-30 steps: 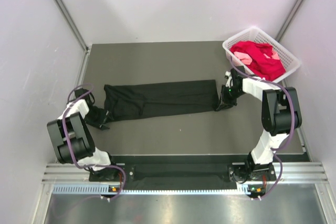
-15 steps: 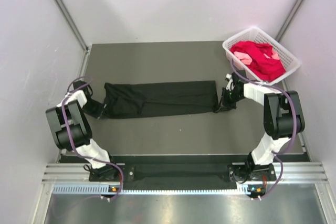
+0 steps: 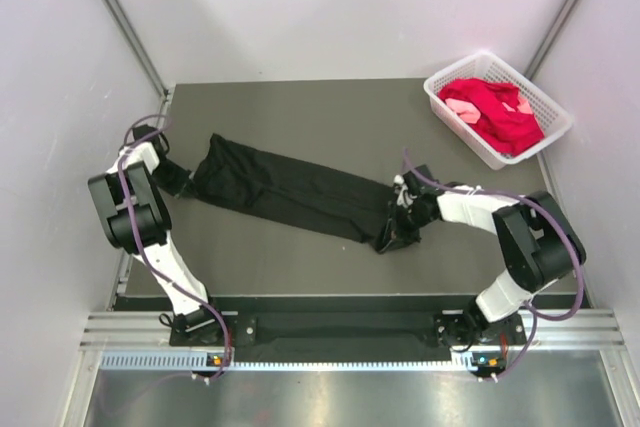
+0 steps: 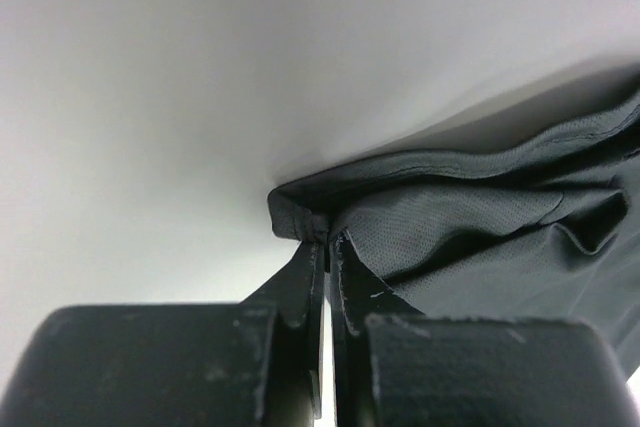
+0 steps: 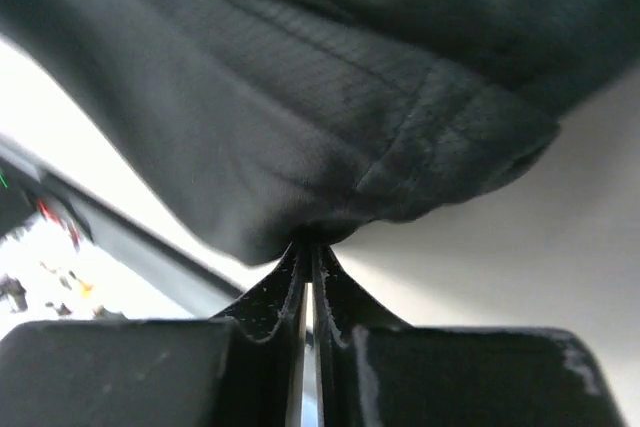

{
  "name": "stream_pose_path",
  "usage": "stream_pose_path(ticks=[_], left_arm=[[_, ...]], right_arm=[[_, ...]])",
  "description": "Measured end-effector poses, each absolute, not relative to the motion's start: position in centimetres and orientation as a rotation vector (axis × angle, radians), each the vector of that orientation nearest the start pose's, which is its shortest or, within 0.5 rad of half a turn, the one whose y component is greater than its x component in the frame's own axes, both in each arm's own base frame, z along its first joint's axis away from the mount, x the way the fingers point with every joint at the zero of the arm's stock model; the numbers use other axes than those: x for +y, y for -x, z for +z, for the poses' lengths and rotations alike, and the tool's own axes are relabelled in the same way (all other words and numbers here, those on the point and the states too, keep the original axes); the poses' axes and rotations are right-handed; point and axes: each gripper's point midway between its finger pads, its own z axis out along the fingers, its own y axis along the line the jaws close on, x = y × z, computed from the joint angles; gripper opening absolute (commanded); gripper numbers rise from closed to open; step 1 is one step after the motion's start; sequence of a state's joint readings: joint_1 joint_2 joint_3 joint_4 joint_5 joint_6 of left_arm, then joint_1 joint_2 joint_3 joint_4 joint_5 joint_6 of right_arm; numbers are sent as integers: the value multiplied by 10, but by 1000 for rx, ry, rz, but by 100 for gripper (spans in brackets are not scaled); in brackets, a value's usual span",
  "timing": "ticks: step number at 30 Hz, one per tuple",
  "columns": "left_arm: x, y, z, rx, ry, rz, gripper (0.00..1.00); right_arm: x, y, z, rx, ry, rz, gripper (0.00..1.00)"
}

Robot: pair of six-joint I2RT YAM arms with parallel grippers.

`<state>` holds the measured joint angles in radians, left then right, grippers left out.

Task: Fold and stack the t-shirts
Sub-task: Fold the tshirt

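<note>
The left fingers were pinched closed on a bunched corner of the large plain black fabric t-shirt. The right fingers were likewise clamped tight on a gathered fold at its opposite end. The cloth looked thin, light and limp, a fine knit that sagged and creased between the two grips. It would probably drape and slide rather than keep a shape, so corners and hems seemed the best places to take it, which was where both pairs held it. The shirt ran as a long narrow band slanting over the dark grey desk, from far left to near centre. The left arm reached toward the far left edge with its elbow folded close. The right arm stretched low and leftward toward the middle. The bright red t-shirt and pale pink t-shirt sat heaped in the white plastic lattice basket at the far right corner, well apart.
</note>
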<state>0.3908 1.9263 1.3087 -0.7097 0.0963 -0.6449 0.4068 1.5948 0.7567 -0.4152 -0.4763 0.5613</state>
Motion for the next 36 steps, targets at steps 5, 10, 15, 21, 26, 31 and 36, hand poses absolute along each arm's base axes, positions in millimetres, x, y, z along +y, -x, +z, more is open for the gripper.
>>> stream_pose_path(ticks=[5,10,15,21,26,31,36], left_arm=[[125,-392,25,2481,1324,-131,11],[136,-406,30,2475,1270,-99,28],[136,-404,35,2473,1254,-92,42],[122,-382,49,2472,1254,-131,43],[108,-366,60,2459,1255,-188,43],[101,-359,73,2445,1237,-220,43],[98,-360,85,2422,1213,-244,43]], right_arm=[[210,-177,25,3031,27,863,26],[202,-196,58,2972,194,756,44],[203,-256,107,2781,313,674,51],[196,-341,109,2713,307,628,52],[188,-361,65,2800,350,578,51],[177,-361,45,2846,373,568,48],[173,-363,37,2835,367,591,45]])
